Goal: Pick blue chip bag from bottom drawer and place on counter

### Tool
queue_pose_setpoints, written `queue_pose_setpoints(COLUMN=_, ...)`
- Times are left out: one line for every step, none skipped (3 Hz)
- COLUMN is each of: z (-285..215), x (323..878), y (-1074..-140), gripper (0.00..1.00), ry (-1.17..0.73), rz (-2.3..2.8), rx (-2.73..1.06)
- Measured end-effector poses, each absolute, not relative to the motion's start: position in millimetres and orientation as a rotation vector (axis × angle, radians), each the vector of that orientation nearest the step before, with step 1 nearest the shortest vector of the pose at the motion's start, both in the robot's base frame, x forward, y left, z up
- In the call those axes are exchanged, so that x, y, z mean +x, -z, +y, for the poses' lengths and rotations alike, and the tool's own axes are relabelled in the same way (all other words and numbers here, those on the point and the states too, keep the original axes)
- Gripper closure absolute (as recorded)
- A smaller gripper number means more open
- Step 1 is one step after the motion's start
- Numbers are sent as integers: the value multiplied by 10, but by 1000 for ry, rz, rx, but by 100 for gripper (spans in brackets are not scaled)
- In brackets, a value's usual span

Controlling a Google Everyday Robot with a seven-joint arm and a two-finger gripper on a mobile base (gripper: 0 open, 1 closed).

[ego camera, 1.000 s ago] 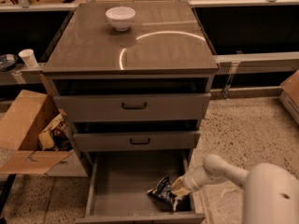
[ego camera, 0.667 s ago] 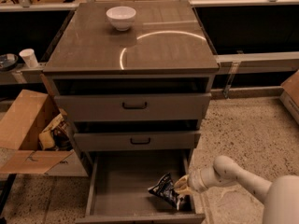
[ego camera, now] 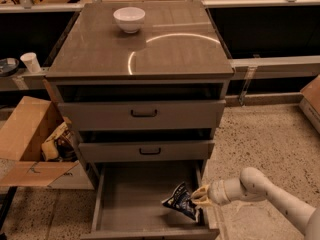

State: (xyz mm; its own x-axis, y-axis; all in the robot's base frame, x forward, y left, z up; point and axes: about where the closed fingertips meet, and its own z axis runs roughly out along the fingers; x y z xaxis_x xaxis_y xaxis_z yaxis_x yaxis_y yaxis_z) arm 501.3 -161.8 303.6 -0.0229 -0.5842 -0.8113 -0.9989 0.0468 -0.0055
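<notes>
The blue chip bag [ego camera: 180,203] is crumpled dark navy foil with white lettering. It stands tilted at the right side of the open bottom drawer [ego camera: 130,196]. My gripper [ego camera: 199,196] reaches in over the drawer's right wall from the lower right. Its yellowish fingers are pinched on the bag's right edge. The glossy grey-brown counter [ego camera: 100,49] tops the cabinet above and shows a curved light reflection.
A white bowl [ego camera: 129,19] sits at the back of the counter. The two upper drawers [ego camera: 144,114] are part open above the bottom one. An open cardboard box [ego camera: 30,134] stands on the floor at left, a paper cup [ego camera: 31,62] on a left ledge, another box [ego camera: 312,101] at right.
My arm has swung so the gripper comes at the bag from the right. The bag has tipped up and risen slightly in the drawer.
</notes>
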Motion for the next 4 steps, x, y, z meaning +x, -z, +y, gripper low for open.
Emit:
queue_pose_setpoints(z=-1576, x=5080, y=-3335, gripper=100, ry=-832, rz=1559, rx=-1600)
queue_pose_setpoints(z=-1555, x=5087, y=-4042, gripper=100, ry=-792, rz=1350, rx=-1603)
queue_pose_setpoints(z=-1626, x=5048, y=-5079, gripper=100, ry=-696, rz=1110, rx=-1602)
queue_pose_setpoints(z=-1658, x=5007, y=-5680, gripper=100, ry=-634, rz=987, rx=-1612)
